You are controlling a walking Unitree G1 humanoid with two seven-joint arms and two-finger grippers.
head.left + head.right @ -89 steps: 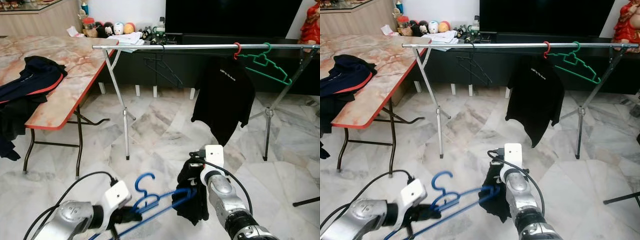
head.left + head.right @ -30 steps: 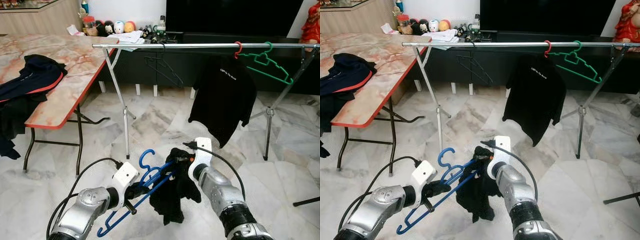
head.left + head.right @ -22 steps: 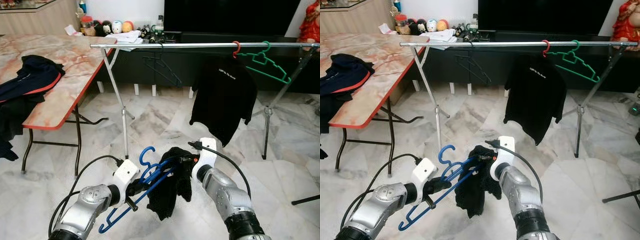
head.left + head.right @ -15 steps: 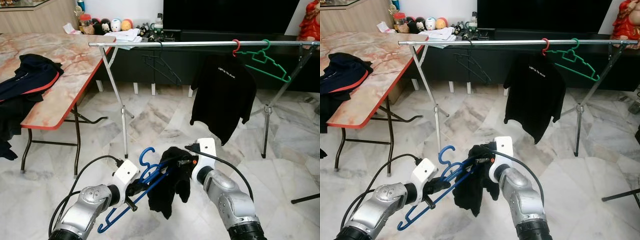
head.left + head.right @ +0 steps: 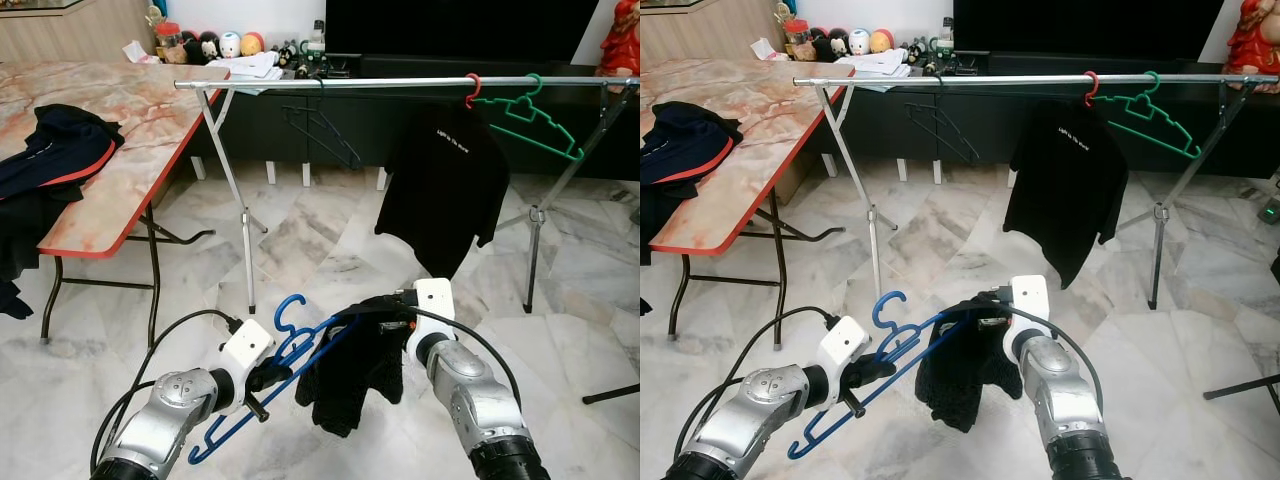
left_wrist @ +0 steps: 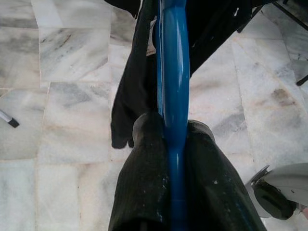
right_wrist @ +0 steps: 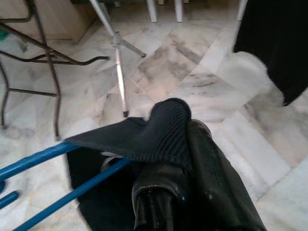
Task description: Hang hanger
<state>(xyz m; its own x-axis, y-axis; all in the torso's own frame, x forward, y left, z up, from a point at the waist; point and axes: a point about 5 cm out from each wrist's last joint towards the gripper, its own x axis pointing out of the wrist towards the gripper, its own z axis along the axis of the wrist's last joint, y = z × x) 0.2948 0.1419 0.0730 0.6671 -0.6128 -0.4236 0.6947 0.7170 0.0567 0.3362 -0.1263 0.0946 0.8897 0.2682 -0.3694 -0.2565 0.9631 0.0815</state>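
Blue hanger (image 5: pixel 300 345) with black garment (image 5: pixel 350 365), left gripper (image 5: pixel 272 378) jaws clamped on hanger, right gripper (image 5: pixel 392 312) jaws pinching garment

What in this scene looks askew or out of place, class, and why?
The black garment hangs bunched on one arm of the blue hanger, which tilts between the left gripper and right gripper. On the rail, the green hanger also hangs slanted.

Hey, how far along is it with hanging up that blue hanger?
Done: one end of the blue plastic hanger is in a black garment. In hand: the left pincer clamps the hanger and the right pincer pinches the cloth. Left: getting the garment fully on and hooking it on the silver rail.
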